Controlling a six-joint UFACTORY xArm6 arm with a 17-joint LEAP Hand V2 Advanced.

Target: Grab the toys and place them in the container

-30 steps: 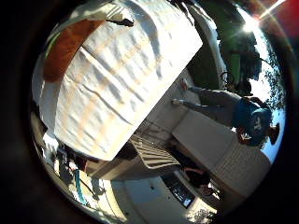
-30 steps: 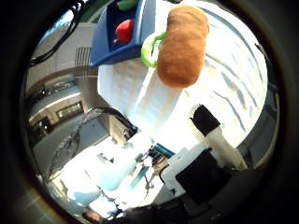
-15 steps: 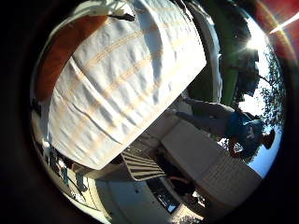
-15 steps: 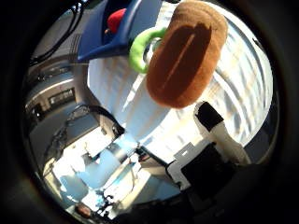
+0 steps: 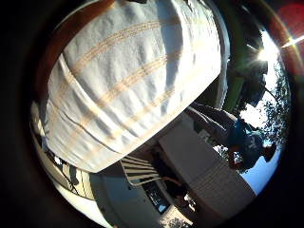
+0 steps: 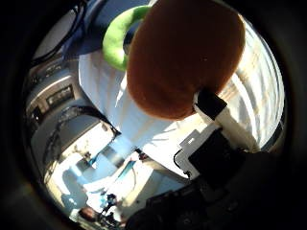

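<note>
Brown toy (image 6: 184, 57): plush, oval, loaf-like, matte fuzzy surface; fills much of the thumb-side palm view, so close to the palm; lies on the striped cloth, touching the green toy at one long side
Green toy (image 6: 116, 40): smooth, curved, ring-like band of bright lime colour; only an arc shows, the rest hidden behind the brown toy; lies on the cloth between the brown toy and the blue container
Container (image 6: 103, 19): dark blue, hard-looking wall at the far edge of the cloth, just beside the green toy; its inside cannot be seen
Cloth (image 5: 128, 80): white woven fabric with thin tan stripes in pairs; softly wrinkled, draped over the counter and hanging past its edge
Counter (image 5: 59, 45): its surface is hidden under the cloth
Robot hand (image 6: 216, 143): one finger of white and black blocky parts reaches in from the edge of the thumb-side view; its black tip (image 6: 210, 103) lies against the near end of the brown toy; whether the fingers are spread, curled or closed round the toy cannot be told
</note>
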